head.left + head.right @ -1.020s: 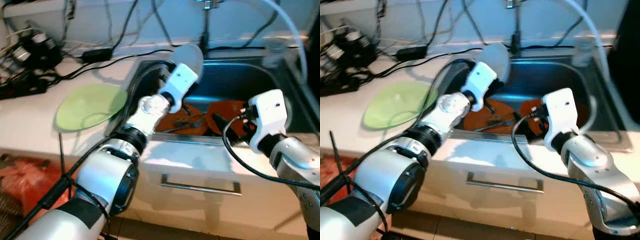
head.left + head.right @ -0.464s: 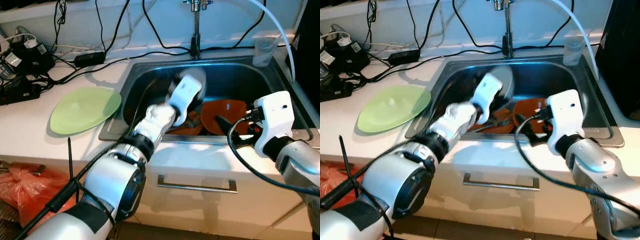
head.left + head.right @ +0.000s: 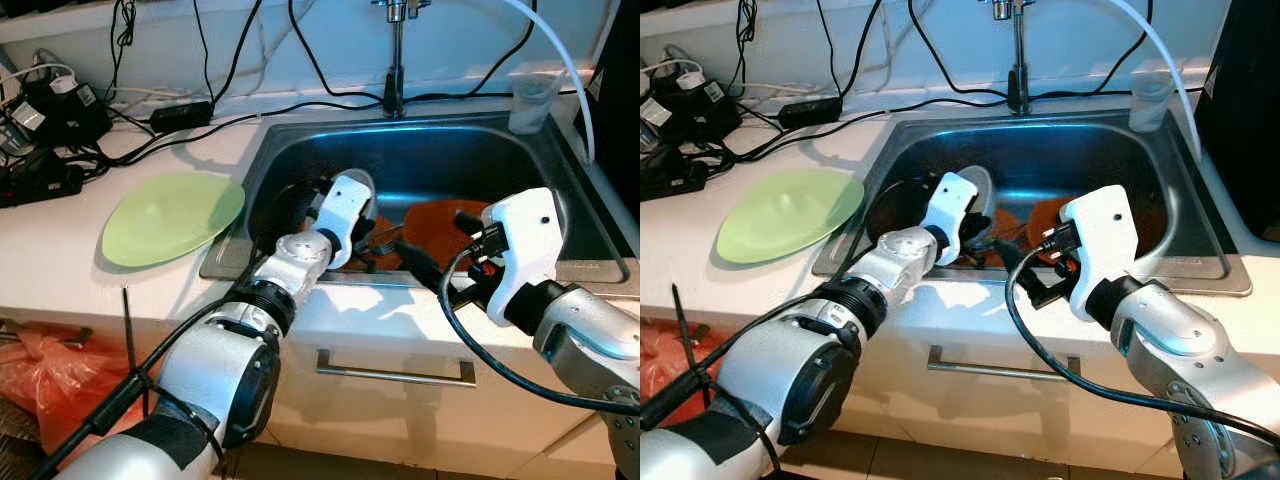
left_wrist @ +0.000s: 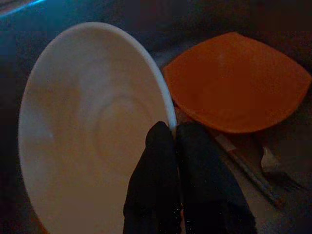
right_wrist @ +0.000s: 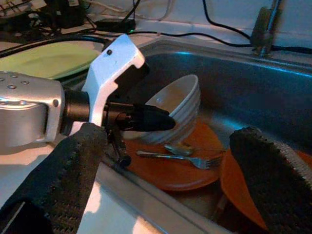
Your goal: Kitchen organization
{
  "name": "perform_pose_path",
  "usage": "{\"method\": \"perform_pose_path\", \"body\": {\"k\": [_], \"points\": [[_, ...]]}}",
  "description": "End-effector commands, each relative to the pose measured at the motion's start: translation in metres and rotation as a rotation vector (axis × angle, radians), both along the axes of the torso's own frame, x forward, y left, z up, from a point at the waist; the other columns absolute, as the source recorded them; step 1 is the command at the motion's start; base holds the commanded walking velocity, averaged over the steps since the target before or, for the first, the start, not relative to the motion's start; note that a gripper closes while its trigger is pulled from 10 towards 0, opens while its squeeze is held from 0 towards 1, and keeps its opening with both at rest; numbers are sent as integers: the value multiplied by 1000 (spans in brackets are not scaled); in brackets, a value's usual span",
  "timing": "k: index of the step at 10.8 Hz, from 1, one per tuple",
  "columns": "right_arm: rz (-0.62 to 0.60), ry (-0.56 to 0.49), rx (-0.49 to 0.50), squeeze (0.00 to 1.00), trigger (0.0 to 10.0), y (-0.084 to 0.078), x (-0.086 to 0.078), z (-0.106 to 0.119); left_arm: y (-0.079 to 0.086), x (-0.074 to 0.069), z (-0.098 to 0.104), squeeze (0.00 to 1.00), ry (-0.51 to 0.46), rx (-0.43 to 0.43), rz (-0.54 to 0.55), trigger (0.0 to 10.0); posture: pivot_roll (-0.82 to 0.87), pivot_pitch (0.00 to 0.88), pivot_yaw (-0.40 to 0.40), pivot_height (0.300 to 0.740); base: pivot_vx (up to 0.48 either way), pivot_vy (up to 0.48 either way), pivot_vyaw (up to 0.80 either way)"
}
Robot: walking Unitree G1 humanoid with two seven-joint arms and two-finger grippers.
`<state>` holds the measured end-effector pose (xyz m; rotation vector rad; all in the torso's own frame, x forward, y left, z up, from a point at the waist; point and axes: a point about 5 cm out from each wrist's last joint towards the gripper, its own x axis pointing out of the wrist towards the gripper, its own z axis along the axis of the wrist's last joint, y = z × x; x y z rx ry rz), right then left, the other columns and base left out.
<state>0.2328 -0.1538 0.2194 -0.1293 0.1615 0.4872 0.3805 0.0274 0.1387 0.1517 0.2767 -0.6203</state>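
My left gripper point(image 4: 173, 130) is shut on the rim of a white bowl point(image 4: 92, 126), holding it tilted low inside the steel sink point(image 3: 440, 128). Under and beside the bowl lie an orange plate point(image 5: 180, 173) and an orange square dish point(image 4: 239, 83), with a fork point(image 5: 187, 158) and other cutlery on them. My right gripper point(image 3: 440, 245) hangs open over the sink's front edge, just right of the bowl, with nothing between its fingers point(image 5: 73, 170).
A green plate point(image 3: 172, 215) rests on the white counter left of the sink. Cables and power adapters point(image 3: 60, 100) crowd the back left. A faucet point(image 3: 397, 50) and a clear cup point(image 3: 530, 95) stand behind the sink. A drawer handle point(image 3: 390, 375) sits below.
My left gripper has lowered the white bowl from above the sink rim down onto the dishes inside. The right gripper has shifted a little left, toward the bowl.
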Motion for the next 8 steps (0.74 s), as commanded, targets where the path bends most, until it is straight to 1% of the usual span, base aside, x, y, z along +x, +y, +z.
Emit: {"method": "perform_pose_path", "body": {"k": [1, 2, 3, 4, 5, 8], "points": [[36, 4, 10, 0, 10000, 5, -4, 1, 9, 3, 0, 0, 4, 5, 30, 2627, -391, 0, 159, 740, 0, 0, 0], [63, 15, 15, 0, 10000, 8, -7, 0, 10, 2, -1, 416, 10, 2, 36, 3020, -390, 0, 159, 740, 0, 0, 0], [84, 21, 17, 0, 10000, 10, -9, -1, 11, 2, -2, 878, 13, 5, 38, 3412, -391, 0, 159, 740, 0, 0, 0], [90, 23, 17, 0, 10000, 11, -10, -1, 11, 2, -3, 1000, 14, 6, 38, 4353, -391, 0, 159, 740, 0, 0, 0], [92, 26, 17, 0, 10000, 11, -10, -1, 11, 2, -3, 1000, 16, 5, 39, 4314, -390, 0, 158, 740, 0, 0, 0], [97, 31, 15, 0, 10000, 11, -10, -2, 13, 3, -3, 1000, 21, 4, 47, 4667, -387, 0, 156, 740, 0, 0, 0]]}}
